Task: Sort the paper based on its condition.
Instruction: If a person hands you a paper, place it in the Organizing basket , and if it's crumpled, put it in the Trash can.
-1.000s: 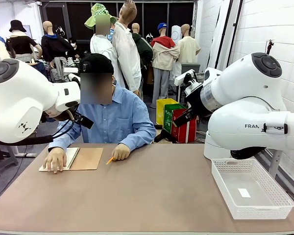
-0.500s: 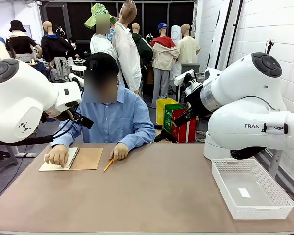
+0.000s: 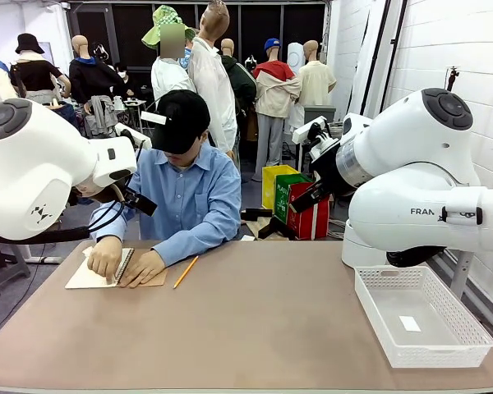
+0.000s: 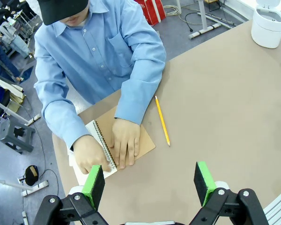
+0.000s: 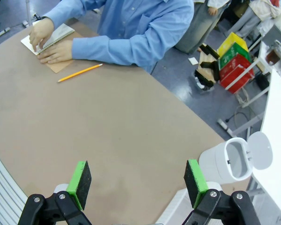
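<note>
The paper as loose sheets is out of view. A spiral notebook (image 3: pixel 89 277) lies open at the far left of the table, white page up, brown cover (image 4: pixel 147 141) folded to the side. The person across the table presses one hand (image 3: pixel 105 256) on the page and the other hand (image 3: pixel 145 268) on the cover. My left gripper (image 4: pixel 149 180) hangs open high above the table just in front of the notebook, nothing between its green pads. My right gripper (image 5: pixel 137 182) is open too, high over the table's right part, far from the notebook (image 5: pixel 61 32).
A yellow pencil (image 3: pixel 186 271) lies just right of the notebook. A white mesh basket (image 3: pixel 419 316) holding a tiny white tag (image 3: pixel 409 323) stands at the table's right edge. A white lidded bin (image 5: pixel 234 161) sits on the table's back right corner. Bare table spreads across the middle.
The person has let go of the pencil, moved that hand onto the notebook cover and bent forward over it. The arms have not moved.
</note>
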`<control>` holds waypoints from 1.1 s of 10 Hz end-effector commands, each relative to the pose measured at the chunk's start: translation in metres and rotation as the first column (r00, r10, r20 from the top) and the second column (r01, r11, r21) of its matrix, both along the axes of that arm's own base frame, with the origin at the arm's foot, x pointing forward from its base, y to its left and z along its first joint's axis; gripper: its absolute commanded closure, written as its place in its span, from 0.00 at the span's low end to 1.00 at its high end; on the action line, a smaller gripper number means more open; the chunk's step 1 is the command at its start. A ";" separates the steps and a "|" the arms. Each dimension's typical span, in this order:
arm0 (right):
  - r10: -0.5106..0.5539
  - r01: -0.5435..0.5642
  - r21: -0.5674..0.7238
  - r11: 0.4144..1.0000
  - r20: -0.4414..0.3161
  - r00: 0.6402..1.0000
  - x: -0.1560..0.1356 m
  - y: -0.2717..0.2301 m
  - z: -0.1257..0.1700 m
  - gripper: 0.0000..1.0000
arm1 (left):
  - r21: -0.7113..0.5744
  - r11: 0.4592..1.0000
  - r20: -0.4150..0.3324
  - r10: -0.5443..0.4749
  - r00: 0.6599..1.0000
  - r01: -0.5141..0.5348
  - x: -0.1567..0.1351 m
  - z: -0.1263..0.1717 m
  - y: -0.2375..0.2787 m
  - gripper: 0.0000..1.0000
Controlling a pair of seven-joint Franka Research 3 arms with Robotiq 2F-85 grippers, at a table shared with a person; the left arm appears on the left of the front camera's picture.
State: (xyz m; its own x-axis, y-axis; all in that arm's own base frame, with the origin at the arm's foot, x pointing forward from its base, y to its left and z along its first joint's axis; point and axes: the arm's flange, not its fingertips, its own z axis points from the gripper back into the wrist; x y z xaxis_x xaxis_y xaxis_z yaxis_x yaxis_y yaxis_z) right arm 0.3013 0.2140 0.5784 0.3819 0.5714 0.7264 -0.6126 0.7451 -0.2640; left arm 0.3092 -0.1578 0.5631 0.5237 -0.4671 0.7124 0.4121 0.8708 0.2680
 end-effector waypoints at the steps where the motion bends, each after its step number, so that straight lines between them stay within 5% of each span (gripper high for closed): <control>1: -0.002 0.002 -0.005 1.000 0.002 1.000 0.000 0.001 0.000 0.00 | 0.010 1.000 0.009 -0.006 1.000 0.006 0.001 0.000 0.001 0.00; 11: -0.002 0.002 -0.005 1.000 0.002 1.000 0.000 0.001 0.000 0.00 | 0.010 1.000 0.009 -0.006 1.000 0.006 0.001 0.000 0.001 0.00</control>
State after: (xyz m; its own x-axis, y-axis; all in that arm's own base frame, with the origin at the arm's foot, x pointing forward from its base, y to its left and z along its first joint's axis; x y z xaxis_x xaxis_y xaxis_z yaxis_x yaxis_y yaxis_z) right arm 0.3013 0.2140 0.5784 0.3819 0.5714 0.7264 -0.6126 0.7450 -0.2640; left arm 0.3092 -0.1578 0.5631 0.5237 -0.4671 0.7124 0.4121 0.8708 0.2680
